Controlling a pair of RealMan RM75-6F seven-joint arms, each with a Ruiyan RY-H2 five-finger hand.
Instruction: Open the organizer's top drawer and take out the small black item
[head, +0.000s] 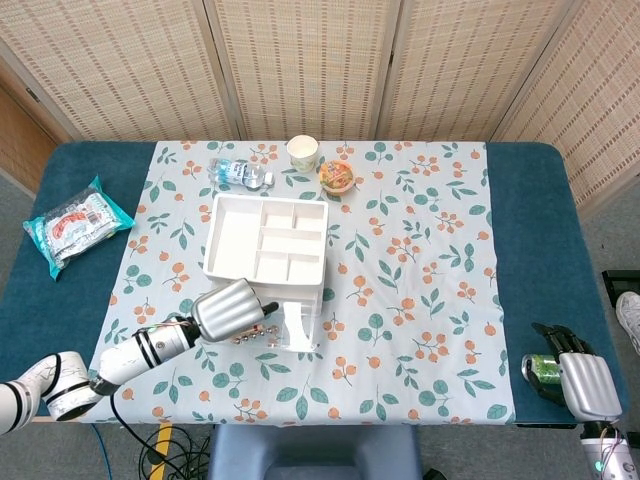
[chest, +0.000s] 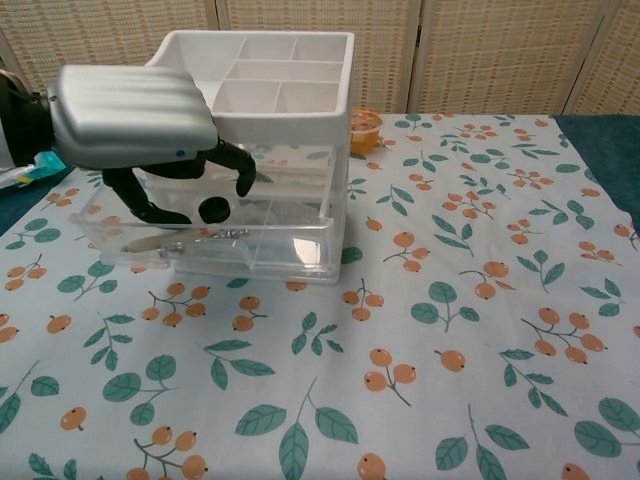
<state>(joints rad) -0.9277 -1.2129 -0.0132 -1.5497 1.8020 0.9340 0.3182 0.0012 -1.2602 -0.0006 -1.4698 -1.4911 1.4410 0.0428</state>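
Organizer's (chest: 270, 90) top drawer (chest: 250, 245) stands pulled out; left robot hand (chest: 140, 125) reaches into it, fingers (chest: 240, 165) curled apart above the small black item (chest: 213, 209), holding nothing. Right robot hand (head: 585, 385), well away at the bench (head: 530, 210) edge, grips a green can (head: 542, 368).

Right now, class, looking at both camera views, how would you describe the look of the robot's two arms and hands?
Each hand, left hand and right hand, has a ribbed silver-grey shell on its back and black fingers. The left arm is white with black bands near the wrist. A small blue dot marks the left shell's edge.
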